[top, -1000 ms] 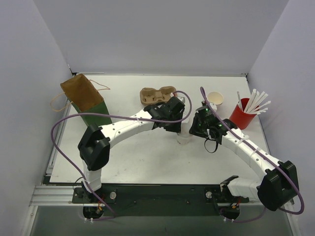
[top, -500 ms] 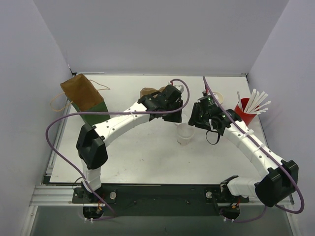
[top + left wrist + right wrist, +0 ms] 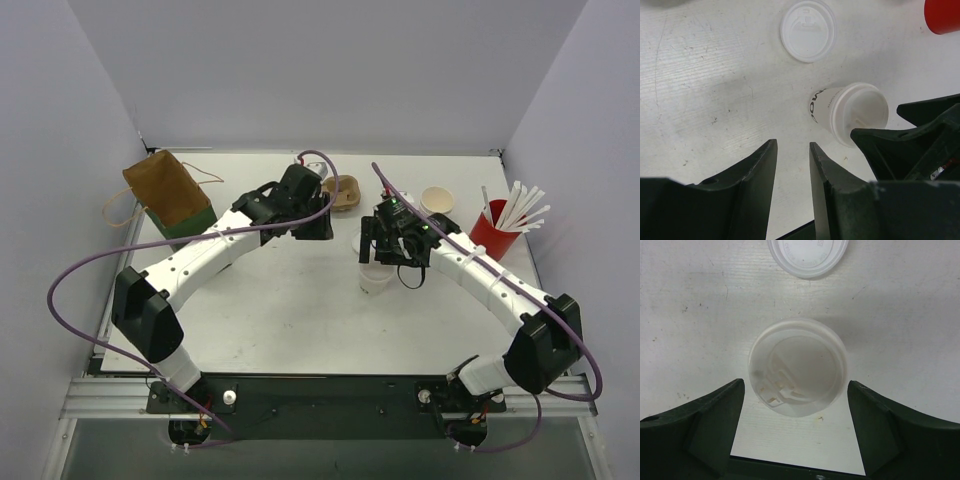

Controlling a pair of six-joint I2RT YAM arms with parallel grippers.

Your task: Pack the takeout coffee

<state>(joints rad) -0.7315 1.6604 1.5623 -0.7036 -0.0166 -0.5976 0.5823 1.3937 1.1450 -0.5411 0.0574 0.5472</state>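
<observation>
- On the white table (image 3: 280, 320), both arms reach in toward the middle: left arm (image 3: 200, 255) from the near-left, right arm (image 3: 480, 280) from the near-right.
- Brown paper bag (image 3: 165, 195), far-left of the table, mouth open, string handles out to the sides.
- Brown pulp cup carrier (image 3: 343, 192), back centre, partly hidden behind the left wrist. No cup seen in the part that shows.
- Red cup (image 3: 490, 235), far right, holding white straws (image 3: 520, 208) that fan up and to the right.
- Left gripper (image 3: 792, 150): fingers nearly together with a narrow gap between them, nothing in the gap. It is above bare table, left of the lidded cup and apart from it.
- Right gripper (image 3: 796, 386): fingers spread wide, one on each side of the lidded cup, a visible gap on both sides in the wrist view. No contact seen.
- Lidded cup (image 3: 797, 367): white paper, standing upright on the table at centre, translucent lid pressed on, tan inside showing through. Black print on its side in the left wrist view (image 3: 850, 112).
- Open cup (image 3: 437, 200): white, tan inside, no lid, upright at back right, near the red cup but apart from it.
- Loose lid (image 3: 807, 255): white, lying flat on the table just beyond the lidded cup, not touching it.
</observation>
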